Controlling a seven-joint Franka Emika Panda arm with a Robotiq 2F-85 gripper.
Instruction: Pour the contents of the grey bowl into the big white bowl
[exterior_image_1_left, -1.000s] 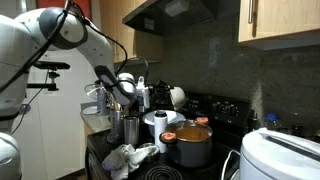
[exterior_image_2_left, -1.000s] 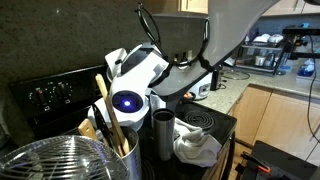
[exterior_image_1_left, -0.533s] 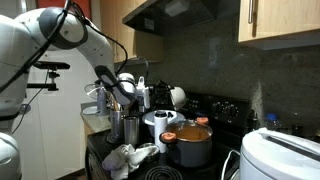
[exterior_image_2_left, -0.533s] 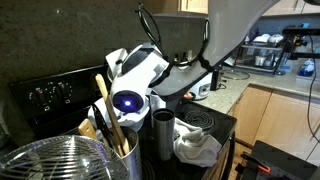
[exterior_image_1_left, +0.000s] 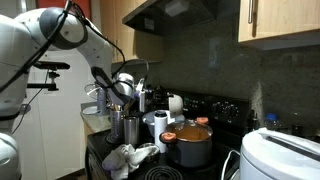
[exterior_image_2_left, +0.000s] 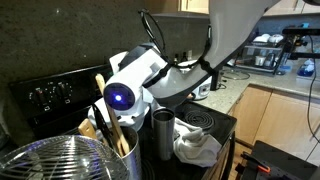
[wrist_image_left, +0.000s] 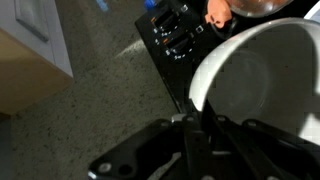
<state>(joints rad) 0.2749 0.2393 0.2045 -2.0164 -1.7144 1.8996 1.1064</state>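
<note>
In the wrist view my gripper (wrist_image_left: 195, 125) is shut on the thin rim of the grey bowl (wrist_image_left: 265, 75), whose pale inside fills the right side. In an exterior view the gripper (exterior_image_1_left: 150, 97) holds that bowl (exterior_image_1_left: 175, 102) tilted above the stove. The big white bowl (exterior_image_1_left: 158, 122) stands below and slightly left of it, beside the dark pot with orange contents (exterior_image_1_left: 188, 142). I cannot see any contents in the grey bowl. In the exterior view from behind, my wrist (exterior_image_2_left: 125, 95) partly hides both bowls.
Metal cups (exterior_image_1_left: 128, 128) and a crumpled cloth (exterior_image_1_left: 125, 155) sit at the stove's front. A white appliance (exterior_image_1_left: 280, 155) stands at the right. A utensil holder (exterior_image_2_left: 112, 145), a metal cup (exterior_image_2_left: 162, 132) and a wire basket (exterior_image_2_left: 55, 160) stand close to the arm. Stove knobs (wrist_image_left: 175, 35) lie below.
My wrist has rotated, and the grey bowl in the gripper has turned and dropped slightly. Everything else has stayed in place.
</note>
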